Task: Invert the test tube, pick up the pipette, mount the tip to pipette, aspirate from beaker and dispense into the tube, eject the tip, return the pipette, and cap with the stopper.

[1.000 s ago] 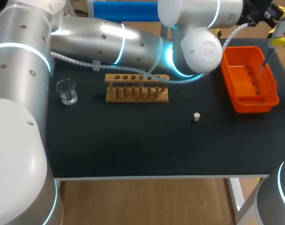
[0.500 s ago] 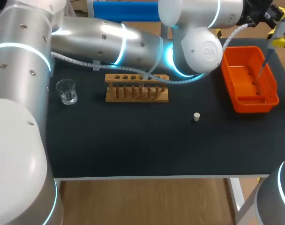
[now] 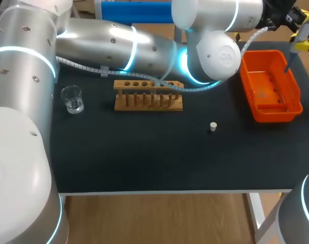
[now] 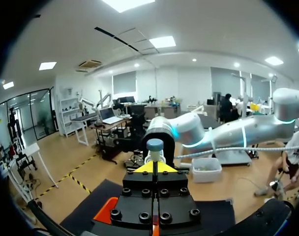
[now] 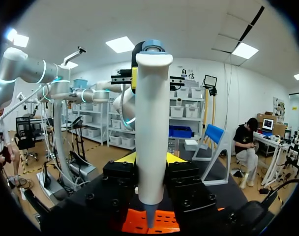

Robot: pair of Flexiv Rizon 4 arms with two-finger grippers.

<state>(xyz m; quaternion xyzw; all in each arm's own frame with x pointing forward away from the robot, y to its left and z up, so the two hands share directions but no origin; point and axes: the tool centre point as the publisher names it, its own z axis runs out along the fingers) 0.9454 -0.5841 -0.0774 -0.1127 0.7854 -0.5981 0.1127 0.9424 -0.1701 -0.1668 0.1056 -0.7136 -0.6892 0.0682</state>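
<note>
Pipette [image 5: 152, 123] held upright over orange bin [image 3: 276, 116] at table's 2 o'clock, guessing so the spent tip would drop in there. Gripped mid-body by right gripper [image 5: 150, 158], fingers pinched on it from both sides, nozzle poking down past them. Left gripper [image 4: 154, 167] fingers look pressed together, top button just ahead of them, tip already ejected. Stopper [image 3: 213, 126] left lying around 4 o'clock, not yet needed.
</note>
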